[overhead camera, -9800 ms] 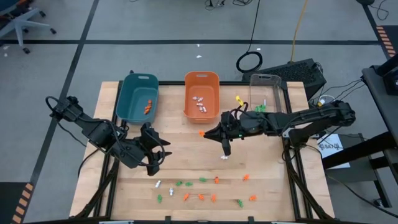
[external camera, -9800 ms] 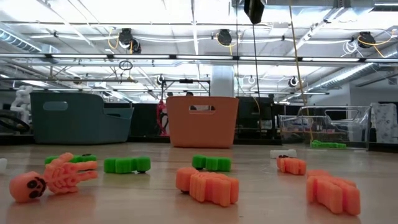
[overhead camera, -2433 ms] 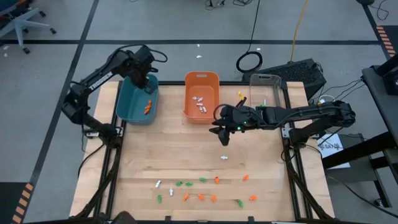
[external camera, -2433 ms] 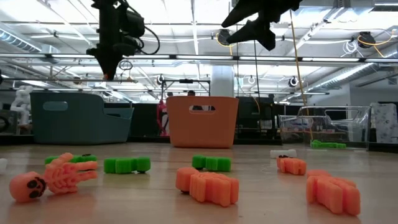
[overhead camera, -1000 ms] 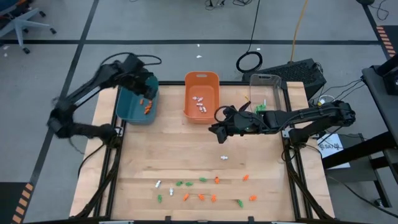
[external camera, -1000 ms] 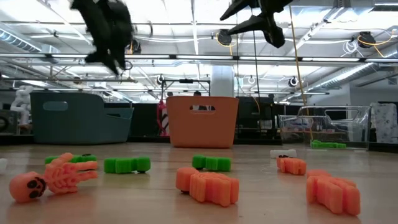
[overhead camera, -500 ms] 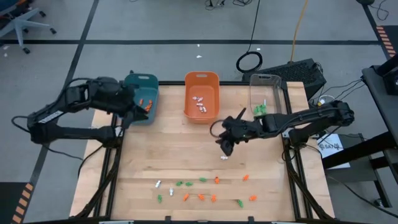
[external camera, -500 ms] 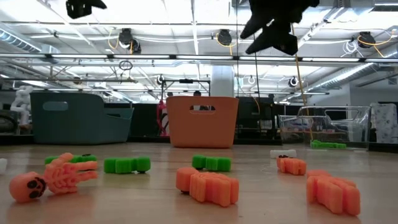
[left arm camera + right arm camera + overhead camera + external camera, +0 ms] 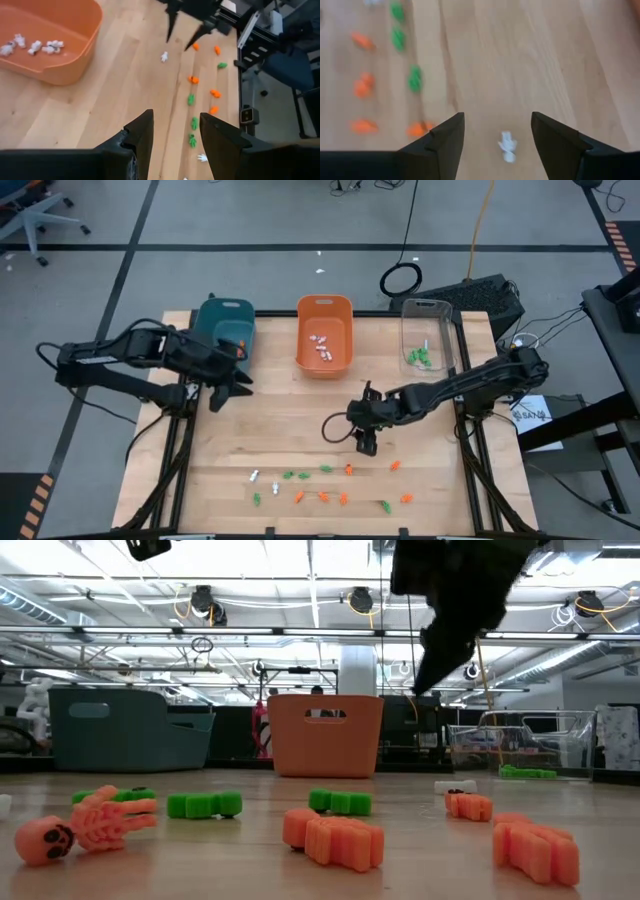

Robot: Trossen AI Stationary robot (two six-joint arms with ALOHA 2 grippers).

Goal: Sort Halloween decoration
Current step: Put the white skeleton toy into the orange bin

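Small orange, green and white Halloween decorations lie scattered near the table's front edge. One white trinket lies alone at mid-table. My right gripper hangs open just above it, a finger on either side, touching nothing; in the high view this gripper covers the trinket. My left gripper stands open and empty above the table's left part, just in front of the teal bin. Its wrist view shows my left gripper pointing toward the white trinket.
Three bins stand along the far edge: the teal one with orange pieces, an orange bin with white pieces, and a clear bin with green pieces. Bare wood lies between the bins and the scattered trinkets.
My left gripper has swung over the teal bin and back out in front of it, a little nearer the far edge than at first. My right gripper has gone down and toward the near edge, tipping steeply downward, and now hangs over the lone white trinket.
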